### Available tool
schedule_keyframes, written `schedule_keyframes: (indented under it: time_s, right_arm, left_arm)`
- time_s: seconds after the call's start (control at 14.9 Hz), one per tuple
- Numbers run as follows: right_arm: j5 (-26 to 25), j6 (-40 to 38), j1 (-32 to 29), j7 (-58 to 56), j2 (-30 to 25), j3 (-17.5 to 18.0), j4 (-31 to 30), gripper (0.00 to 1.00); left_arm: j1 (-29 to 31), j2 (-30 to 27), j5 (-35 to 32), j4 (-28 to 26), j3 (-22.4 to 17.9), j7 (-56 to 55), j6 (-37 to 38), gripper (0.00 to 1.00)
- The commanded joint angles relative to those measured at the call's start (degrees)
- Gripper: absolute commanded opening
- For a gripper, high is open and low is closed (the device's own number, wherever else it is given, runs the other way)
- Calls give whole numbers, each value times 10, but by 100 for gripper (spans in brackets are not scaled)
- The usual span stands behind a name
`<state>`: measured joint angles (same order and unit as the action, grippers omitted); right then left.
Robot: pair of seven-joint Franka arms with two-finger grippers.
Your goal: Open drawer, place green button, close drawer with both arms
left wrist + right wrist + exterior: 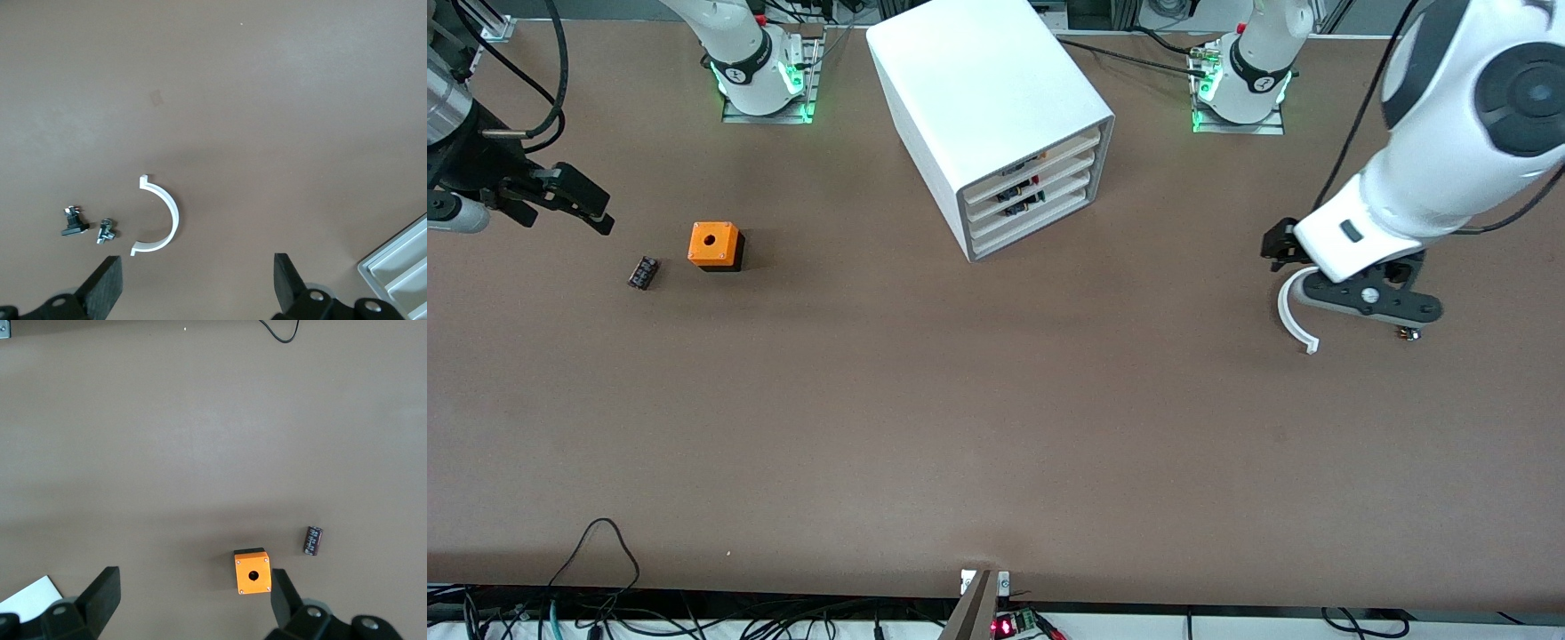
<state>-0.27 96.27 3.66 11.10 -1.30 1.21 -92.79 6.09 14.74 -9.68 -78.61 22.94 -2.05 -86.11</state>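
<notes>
The brown table (996,427) spread wide under both of my arms. On it, between my two bases, stood the white cabinet (978,80). Its bottom drawer (1033,226) sat flush and shut, like the three above it.

My left gripper (197,267) hung over the table toward my left arm's end, fingers (107,287) spread wide and holding nothing. Below it lay a white curved piece (167,213), and just beside that two tiny dark parts (73,223) (107,231). I could not tell whether either one was the button.

My right gripper (193,583) hovered over my right arm's end of the table, likewise open and empty. An orange cube (714,244) with a hole on top sat near it, with a small black cylinder (643,272) lying close beside it.
</notes>
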Motion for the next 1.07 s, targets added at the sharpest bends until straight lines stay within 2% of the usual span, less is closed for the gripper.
schedule_keyframes:
  time_s: [0.0, 0.2, 0.33, 0.47, 0.6, 1.0]
  right_arm:
    - [6, -9, 1, -6, 4, -3, 14, 100]
    - [6, -10, 1, -4, 8, -3, 14, 100]
    - [6, -10, 1, -4, 9, -3, 14, 100]
    - [6, -10, 1, -4, 9, -3, 14, 100]
    - [6, -10, 1, -4, 9, -3, 12, 100]
    - [5, -11, 1, -4, 9, -3, 10, 100]
  left_arm:
    - [-32, -47, 61, -31, -91, 70, 4, 100]
    - [-74, -109, 98, -116, -193, 111, -50, 100]
    - [-79, -150, 105, -169, -222, 115, -77, 100]
    - [-96, -178, 106, -196, -241, 115, -96, 100]
    - [-97, -187, 106, -201, -246, 113, -93, 100]
    - [-94, -176, 106, -183, -241, 101, -66, 100]
